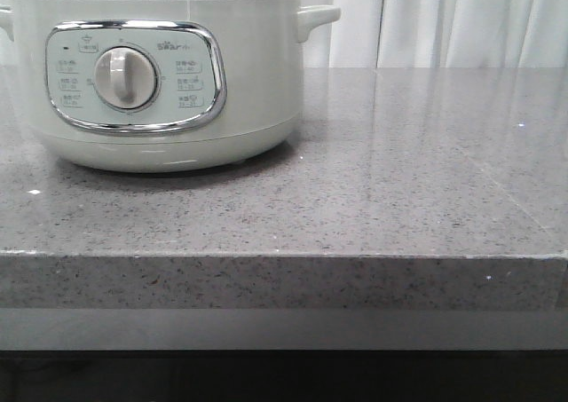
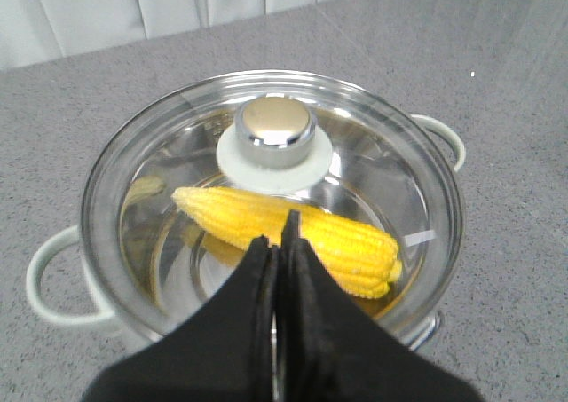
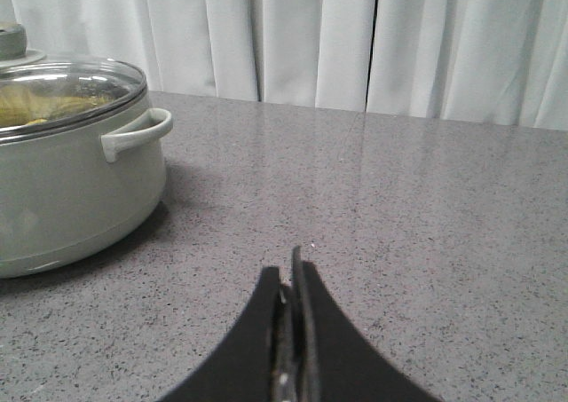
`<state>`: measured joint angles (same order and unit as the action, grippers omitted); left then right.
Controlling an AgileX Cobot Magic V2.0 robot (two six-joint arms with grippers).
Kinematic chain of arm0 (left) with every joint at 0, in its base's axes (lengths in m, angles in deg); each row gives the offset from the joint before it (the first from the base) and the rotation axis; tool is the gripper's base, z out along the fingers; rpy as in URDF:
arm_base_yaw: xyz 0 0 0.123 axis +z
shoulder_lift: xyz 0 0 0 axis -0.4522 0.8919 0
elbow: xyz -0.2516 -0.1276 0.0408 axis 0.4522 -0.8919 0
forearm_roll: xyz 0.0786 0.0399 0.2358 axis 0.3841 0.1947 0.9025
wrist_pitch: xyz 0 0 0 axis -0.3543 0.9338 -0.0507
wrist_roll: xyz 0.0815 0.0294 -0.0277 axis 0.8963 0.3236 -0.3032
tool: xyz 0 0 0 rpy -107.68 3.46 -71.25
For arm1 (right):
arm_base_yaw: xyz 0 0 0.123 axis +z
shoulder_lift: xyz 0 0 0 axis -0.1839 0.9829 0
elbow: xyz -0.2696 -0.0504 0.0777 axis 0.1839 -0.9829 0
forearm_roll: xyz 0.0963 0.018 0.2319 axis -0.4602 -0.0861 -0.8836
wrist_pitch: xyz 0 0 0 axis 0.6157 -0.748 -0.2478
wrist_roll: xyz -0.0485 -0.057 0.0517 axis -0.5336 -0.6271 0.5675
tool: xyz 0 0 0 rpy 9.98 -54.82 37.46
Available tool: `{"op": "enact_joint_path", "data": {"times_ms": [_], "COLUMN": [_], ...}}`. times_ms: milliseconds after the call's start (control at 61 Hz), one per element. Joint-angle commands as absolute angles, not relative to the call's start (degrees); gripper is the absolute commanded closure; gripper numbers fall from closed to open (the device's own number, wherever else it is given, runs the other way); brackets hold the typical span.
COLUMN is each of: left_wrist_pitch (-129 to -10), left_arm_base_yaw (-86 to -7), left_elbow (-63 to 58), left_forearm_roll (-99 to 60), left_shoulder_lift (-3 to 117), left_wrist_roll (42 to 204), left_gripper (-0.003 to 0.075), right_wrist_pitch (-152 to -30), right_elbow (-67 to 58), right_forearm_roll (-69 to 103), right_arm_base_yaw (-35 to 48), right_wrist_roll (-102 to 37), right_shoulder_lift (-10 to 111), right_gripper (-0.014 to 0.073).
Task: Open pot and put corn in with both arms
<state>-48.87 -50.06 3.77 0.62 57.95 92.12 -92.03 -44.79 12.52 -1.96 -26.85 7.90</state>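
Pot: the large round pale grey-green electric cooker (image 1: 151,74) stands on the speckled grey stone counter (image 1: 399,189), on the robot's left side, with its chrome-framed control panel and round dial (image 1: 125,77) turned to you.
Lid: the steel-rimmed glass lid (image 2: 382,145) sits closed on the pot, and its shiny metal knob (image 2: 276,132) is in the centre.
Corn: the bright yellow corn cob (image 2: 293,235) lies already inside the pot, under the glass. I judge that the putting-in is done and the lid is back on.
Corn axis: in the left wrist view the cob lies slanted across the pot floor, just below the knob. You cannot reach it while the lid is on.
Left tool: the black left tool (image 2: 277,242) hangs above the lid with the two fingers pressed together and nothing between them. The knob is just ahead of its tips.
Right tool: the black right tool (image 3: 290,282) is low over the bare counter, fingers also together and empty. The pot lies well apart from it, toward the robot's left, with one small side handle (image 3: 135,132) facing it.
Nearer arm: the left one, clearly. If you want the lid again, the left tool must first spread its fingers and then go down on the knob.
Risk: the knob is smooth and rounded, so a grip off-centre may slip.
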Motion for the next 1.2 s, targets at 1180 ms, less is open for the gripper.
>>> {"op": "enact_joint_path", "data": {"times_ms": [1180], "left_wrist_pitch": [-68.9], "left_arm_base_yaw": [-50.3], "left_elbow": [-37.5], "left_forearm_roll": [-0.6], "left_shoulder_lift": [6.7], "left_wrist_roll": [92.2], "left_gripper": [0.0738], "right_wrist_pitch": [-87.8], "right_elbow": [-43.3], "right_forearm_roll": [12.2], "right_arm_base_yaw": [-2.2], "right_wrist_roll": [-27.5], "right_shoulder_lift": [8.3], "right_gripper": [0.0659]}}
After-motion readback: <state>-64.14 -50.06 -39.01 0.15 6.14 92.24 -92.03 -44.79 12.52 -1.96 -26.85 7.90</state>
